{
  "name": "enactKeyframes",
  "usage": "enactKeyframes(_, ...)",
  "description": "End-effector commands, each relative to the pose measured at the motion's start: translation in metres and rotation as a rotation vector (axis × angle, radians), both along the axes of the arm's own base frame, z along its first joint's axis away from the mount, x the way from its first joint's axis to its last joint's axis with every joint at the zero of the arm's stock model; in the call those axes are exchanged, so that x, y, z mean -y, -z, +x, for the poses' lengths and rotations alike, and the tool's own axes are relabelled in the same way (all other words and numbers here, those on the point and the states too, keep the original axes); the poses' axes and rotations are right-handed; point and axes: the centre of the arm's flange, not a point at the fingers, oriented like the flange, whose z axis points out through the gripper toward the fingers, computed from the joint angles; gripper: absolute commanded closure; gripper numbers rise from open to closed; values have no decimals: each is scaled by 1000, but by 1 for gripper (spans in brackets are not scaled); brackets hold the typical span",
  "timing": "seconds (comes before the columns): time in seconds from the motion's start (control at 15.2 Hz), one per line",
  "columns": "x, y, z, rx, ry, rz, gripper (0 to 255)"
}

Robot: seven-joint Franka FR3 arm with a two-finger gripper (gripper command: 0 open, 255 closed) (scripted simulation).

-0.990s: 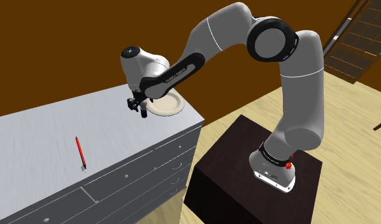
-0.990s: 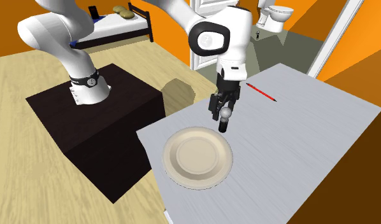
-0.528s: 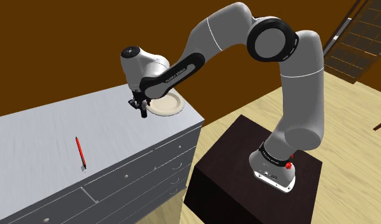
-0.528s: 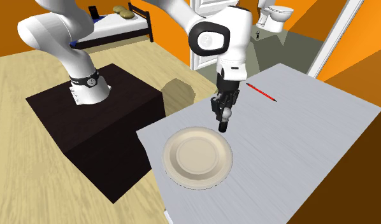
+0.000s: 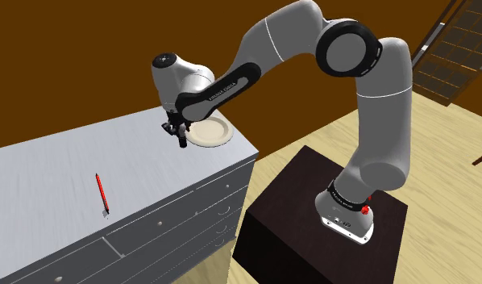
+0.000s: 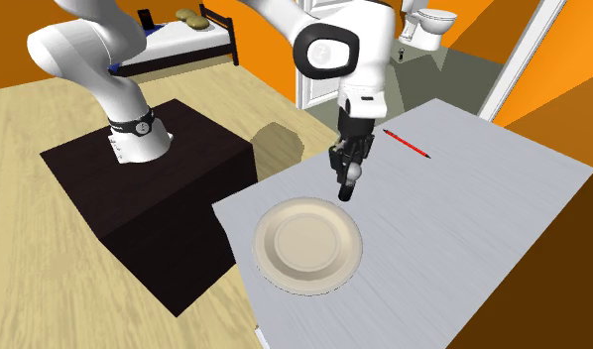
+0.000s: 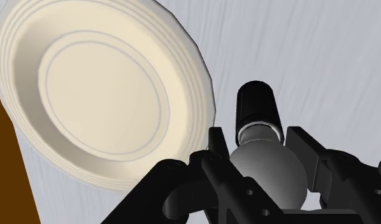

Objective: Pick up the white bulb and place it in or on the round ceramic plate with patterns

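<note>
Grey tabletop (image 6: 483, 188) carries a cream plate (image 6: 306, 245). My tool (image 6: 350, 167) pinches the grey bulb (image 7: 267, 167), black base pointing down, just beside the plate's rim.

White glossy arm (image 5: 376, 121), rounded segments, dark grey joint caps (image 5: 348, 52). Black forearm strip (image 5: 219, 90) with small white lettering. Black ring (image 5: 344, 199) at base, red mark (image 5: 367, 209) beside it. All-black gripper (image 6: 349, 172), small screw holes (image 7: 250, 191) on the finger mounts.
</note>
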Motion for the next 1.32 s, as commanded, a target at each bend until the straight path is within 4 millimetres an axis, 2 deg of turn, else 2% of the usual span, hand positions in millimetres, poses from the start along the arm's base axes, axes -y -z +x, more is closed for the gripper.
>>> enactKeyframes(0.0, -1, -11, -1, 0, 0, 0, 255)
enactKeyframes(0.79, -1, -71, -1, 0, 0, 0, 255)
enactKeyframes(1.25, 91, -84, -2, 0, 0, 0, 255)
